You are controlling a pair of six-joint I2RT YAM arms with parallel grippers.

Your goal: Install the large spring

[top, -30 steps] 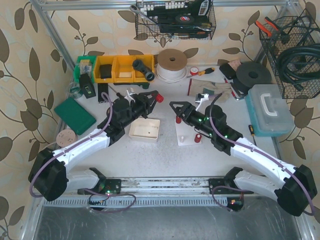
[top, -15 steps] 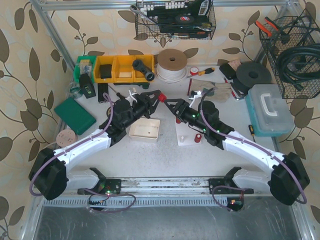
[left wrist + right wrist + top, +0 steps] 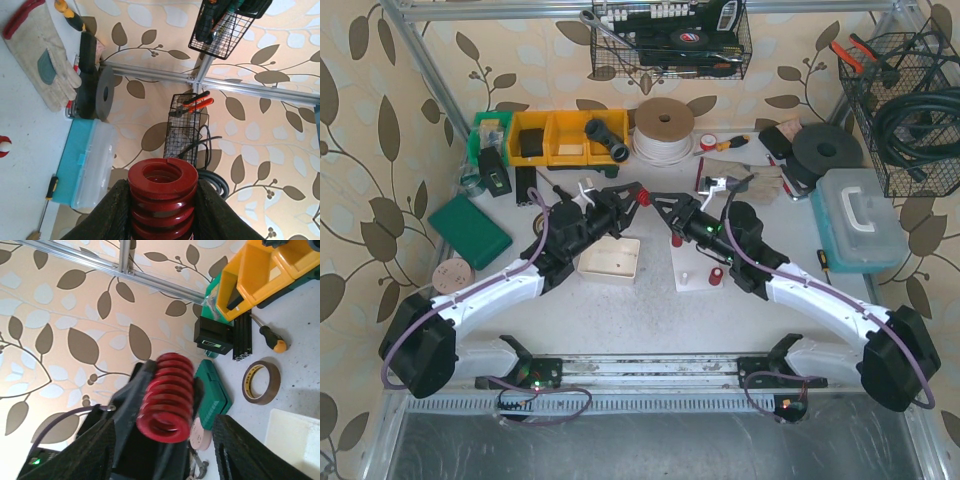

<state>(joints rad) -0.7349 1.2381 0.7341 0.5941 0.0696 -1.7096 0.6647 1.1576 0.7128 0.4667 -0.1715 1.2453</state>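
Left fingers (image 3: 114,212) clamp spring (image 3: 162,197), parts (image 3: 527,146) in bins (image 3: 565,150)

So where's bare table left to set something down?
Bare: the near strip bordered by the shallow white tray, the white base plate and the aluminium front rail. A smaller patch between the right arm and the blue plastic toolbox. Crowded: the back row, from the yellow bins past the white cord spool to the black disc.

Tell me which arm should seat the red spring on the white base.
Probably right. The white base lies beside the right arm, away from the left. The left pincer grips the red spring, and the open right pincer faces it, ready to take it over.
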